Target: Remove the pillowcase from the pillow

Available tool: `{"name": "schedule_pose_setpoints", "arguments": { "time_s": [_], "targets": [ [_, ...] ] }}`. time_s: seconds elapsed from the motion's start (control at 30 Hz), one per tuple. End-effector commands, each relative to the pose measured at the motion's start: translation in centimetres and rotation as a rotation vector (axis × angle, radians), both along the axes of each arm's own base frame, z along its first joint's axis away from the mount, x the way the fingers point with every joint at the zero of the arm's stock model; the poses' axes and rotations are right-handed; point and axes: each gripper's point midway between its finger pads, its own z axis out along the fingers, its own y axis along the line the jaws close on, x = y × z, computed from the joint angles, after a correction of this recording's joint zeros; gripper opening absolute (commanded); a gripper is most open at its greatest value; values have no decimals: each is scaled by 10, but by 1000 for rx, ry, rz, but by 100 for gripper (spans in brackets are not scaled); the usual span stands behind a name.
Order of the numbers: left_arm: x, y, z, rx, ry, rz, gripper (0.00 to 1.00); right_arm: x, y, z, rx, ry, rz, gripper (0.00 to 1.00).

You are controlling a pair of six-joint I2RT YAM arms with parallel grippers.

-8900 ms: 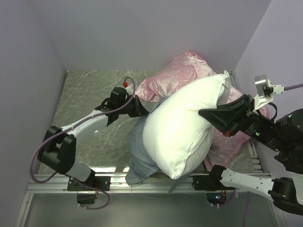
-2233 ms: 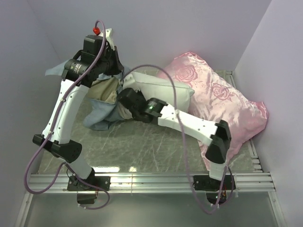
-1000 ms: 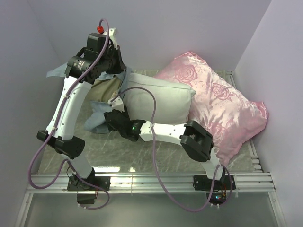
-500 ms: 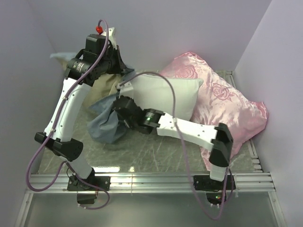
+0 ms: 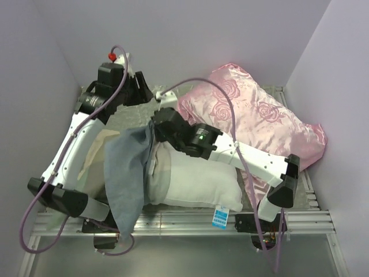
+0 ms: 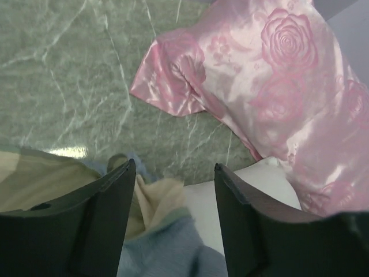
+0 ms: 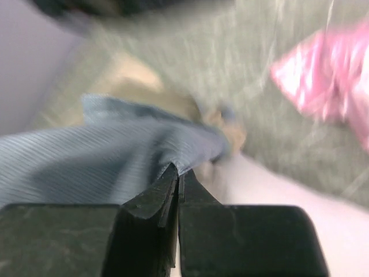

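Over the far left corner of the pillow (image 5: 199, 183), the right pincer (image 7: 177, 170) is pressed together on an edge of the pillowcase (image 5: 125, 173). The grey-blue cloth hangs from it like a curtain and drapes across the pillow's left end. The right wrist view shows the same pinch, with the tips meeting on the blue hem. That hold probably serves to drag the sack onto the pillow. Whether the pillow's left end is already inside cannot be told, as cloth covers it. Beyond the pillow and farther back, the left pincer (image 6: 174, 168) stands spread above the tabletop (image 6: 69, 69) with nothing between its fingers, which suggests its share of the pull is done. The pink rose-patterned pillow (image 5: 256, 115) lies behind the pillow to its right, out of the work.

Half a second earlier the pillow lay far back against the pink one, the left pincer gripped the cloth, and the pillowcase bunched at the pillow's left. Now the pillow rests at the near edge, its blue tag (image 5: 219, 219) showing, and the left pincer has let go.
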Motion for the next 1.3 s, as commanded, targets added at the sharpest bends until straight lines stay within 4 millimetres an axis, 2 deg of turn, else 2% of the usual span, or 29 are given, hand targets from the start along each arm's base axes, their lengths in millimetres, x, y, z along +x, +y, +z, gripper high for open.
{"name": "schedule_pose_setpoints", "arguments": {
  "time_s": [0.0, 0.03, 0.07, 0.1, 0.13, 0.17, 0.2, 0.23, 0.27, 0.3, 0.33, 0.37, 0.43, 0.47, 0.5, 0.53, 0.57, 0.63, 0.73, 0.83, 0.93, 0.97, 1.07, 1.17, 1.27],
  "targets": [
    [-18, 0, 22, -79, -112, -11, 63, 7, -18, -12, 106, 62, -40, 0],
    [-22, 2, 22, -103, -116, 11, 63, 8, -23, -20, 111, 82, -45, 0],
    [-33, 9, 28, -119, -139, 33, 64, 6, -30, -37, 109, 119, -38, 0],
    [-37, 16, 10, -112, -107, 73, 64, 11, -40, -46, 120, 140, -68, 0],
    [-40, 25, 5, -130, -98, 139, 63, 10, -50, -70, 89, 171, -89, 0],
    [-49, 35, 10, -144, -122, 178, 63, 8, -59, -68, 123, 178, -107, 0],
    [-53, 41, -8, -138, -89, 215, 63, 11, -69, -74, 132, 193, -126, 0],
    [-60, 52, -5, -167, -103, 281, 63, 7, -80, -96, 110, 222, -139, 0],
    [-64, 56, -12, -166, -88, 306, 63, 5, -85, -86, 174, 213, -142, 0],
    [-68, 63, -21, -159, -70, 342, 63, 1, -87, -91, 196, 234, -122, 0],
    [-70, 76, -24, -169, -67, 434, 64, 0, -95, -107, 189, 256, -134, 0],
    [-79, 85, -22, -177, -72, 468, 66, -2, -97, -103, 220, 253, -136, 0],
    [-91, 97, -33, -182, -40, 543, 66, -6, -100, -115, 214, 272, -135, 0],
    [-101, 104, -31, -202, -44, 573, 67, -8, -100, -115, 226, 275, -134, 0],
    [-111, 109, -45, -189, -1, 600, 67, -8, -100, -117, 229, 277, -135, 0],
    [-120, 114, -46, -233, 2, 643, 68, -9, -100, -119, 232, 280, -132, 0],
    [-127, 117, -56, -242, 36, 672, 90, -9, -100, -118, 240, 278, -136, 0],
    [-148, 127, -73, -262, 109, 752, 91, -4, -102, -113, 245, 265, -153, 0],
    [-174, 144, -93, -291, 182, 893, 92, 5, -109, -117, 231, 271, -201, 0],
    [-191, 150, -103, -328, 238, 978, 94, 14, -121, -117, 270, 268, -240, 0],
    [-202, 151, -112, -392, 296, 1057, 96, 17, -127, -120, 286, 280, -253, 0],
    [-208, 152, -119, -379, 320, 1064, 99, 18, -128, -119, 290, 277, -255, 0],
    [-216, 143, -134, -460, 373, 1071, 99, 17, -128, -117, 297, 275, -252, 0],
    [-216, 137, -133, -529, 384, 1069, 99, 19, -131, -111, 303, 266, -260, 0],
    [-212, 135, -131, -494, 412, 1069, 99, 24, -136, -105, 291, 254, -272, 0]
  ]
}}
